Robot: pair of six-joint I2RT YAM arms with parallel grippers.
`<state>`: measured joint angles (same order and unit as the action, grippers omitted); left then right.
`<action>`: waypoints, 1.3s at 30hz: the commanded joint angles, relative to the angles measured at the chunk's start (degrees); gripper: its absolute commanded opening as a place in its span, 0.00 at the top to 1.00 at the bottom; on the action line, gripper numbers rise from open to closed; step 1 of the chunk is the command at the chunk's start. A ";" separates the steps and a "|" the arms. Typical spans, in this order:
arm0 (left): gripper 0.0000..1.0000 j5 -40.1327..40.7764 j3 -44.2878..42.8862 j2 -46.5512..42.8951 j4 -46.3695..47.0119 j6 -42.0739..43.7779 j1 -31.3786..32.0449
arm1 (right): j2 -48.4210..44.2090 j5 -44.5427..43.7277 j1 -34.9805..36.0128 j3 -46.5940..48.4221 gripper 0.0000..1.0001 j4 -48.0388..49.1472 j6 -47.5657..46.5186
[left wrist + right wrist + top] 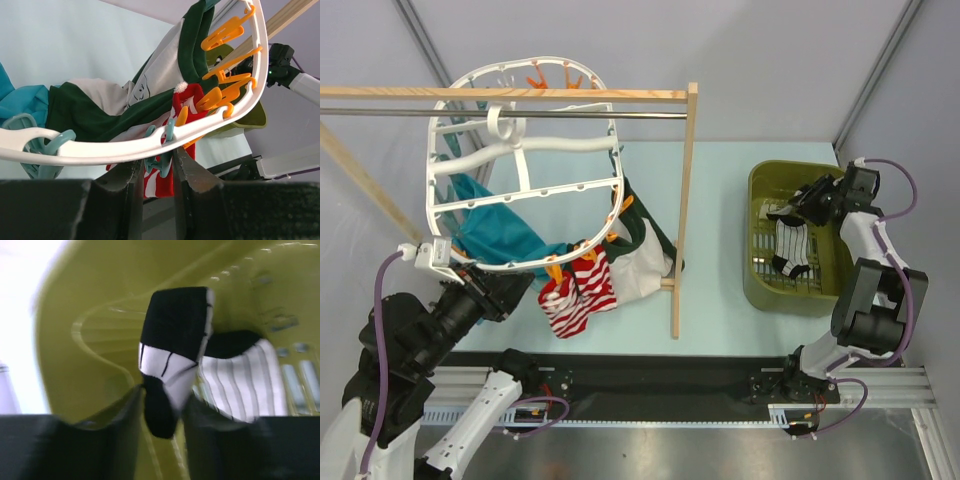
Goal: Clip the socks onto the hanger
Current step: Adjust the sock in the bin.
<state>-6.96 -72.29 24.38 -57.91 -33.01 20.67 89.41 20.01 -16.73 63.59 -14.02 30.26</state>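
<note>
First sock: a black-and-white sock (172, 340), black at toe and cuff with thin dark stripes, is at my right pincer (165, 399) inside the olive-green basket (760, 285).
Right pincer: opening, with the sock's black end loose between its fingers. The rest droops loose below.
Second sock: its striped match (245, 380) lies on the basket floor, just beside the first one.
Hanger: the white oval hanger (535, 188) hangs from the wooden rack (681, 200) on the far left of the table (720, 180), well apart from the basket.
Already clipped: two red-and-white socks (582, 290) hang at the hanger's near rim, beside a dark green-and-white garment (100, 110) and a teal cloth (495, 235).
Left pincer: my left pincer (157, 175) sits under the rim with a teal clip (162, 159) between its fingers. A gap shows, but I cannot tell whether they press on it.
Handling: I judge the sock light, limp and not fragile. It will swing and fold, so a pinch near the cuff edge should leave a flat flap for the clip.
Clip: the orange clips (225, 32) look small and springy, so I expect they need a firm squeeze.
Hanger behaviour: hanging free, it will probably tilt when pushed, so it wants steadying.
Writing: none I can read. A faint print on the garment's white panel is not legible.
</note>
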 commanded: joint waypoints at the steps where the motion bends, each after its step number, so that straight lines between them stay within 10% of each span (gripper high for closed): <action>1: 1.00 -2.71 0.22 1.11 4.12 -0.56 0.25 | 1.21 -6.46 -0.32 1.36 0.51 -3.20 -3.54; 18: 1.00 -3.23 1.28 1.11 4.91 -0.30 0.25 | 3.58 -15.27 -0.41 2.59 0.26 -1.36 1.99; 39: 1.00 -6.22 3.91 -0.30 7.72 -1.26 0.25 | 12.89 -47.95 5.83 13.66 0.37 -13.84 -4.68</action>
<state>-10.26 -68.42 24.10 -54.35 -33.56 20.67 100.51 -21.06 -11.49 74.72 -25.34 28.16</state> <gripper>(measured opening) 0.271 0.640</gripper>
